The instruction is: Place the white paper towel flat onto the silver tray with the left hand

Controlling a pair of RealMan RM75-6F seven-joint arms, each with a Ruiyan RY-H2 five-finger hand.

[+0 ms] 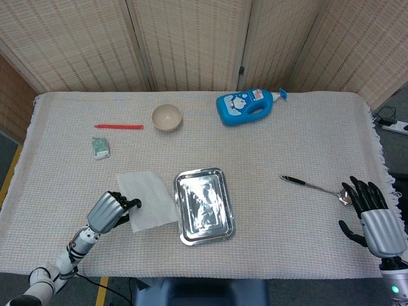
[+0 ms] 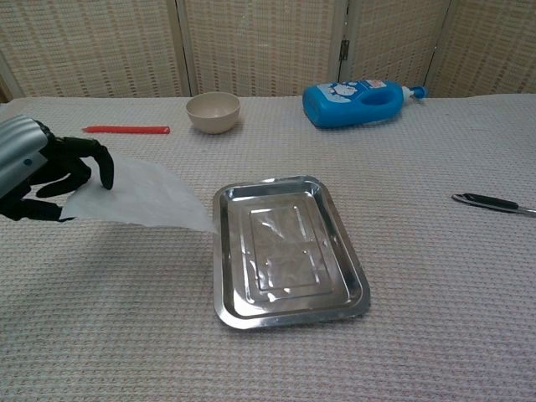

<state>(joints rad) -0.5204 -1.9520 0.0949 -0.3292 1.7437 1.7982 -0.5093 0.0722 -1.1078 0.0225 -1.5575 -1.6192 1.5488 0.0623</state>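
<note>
left hand (image 2: 38, 167) raised, pinching, right hand (image 1: 373, 213) spread

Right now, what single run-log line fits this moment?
left hand: holds paper towel lifted | towel: edge nearing tray, not on it | right hand: open, idle

Both views bright, evenly lit, diffuse light from overhead. Shadows soft and short: faint one under the lifted white paper towel (image 2: 138, 199) on the bench (image 2: 435, 276), small dark rim beside the blue bottle (image 1: 245, 106) and bowl (image 1: 166, 117). Silver tray (image 2: 289, 249) shows patchy white glare and smeared reflections on its floor, more broken up in head view. Focus sharp across the weave of the cloth in both views; no motion blur visible. Head view shows mild wide-angle bending at the bench edges and screen panels.
</note>
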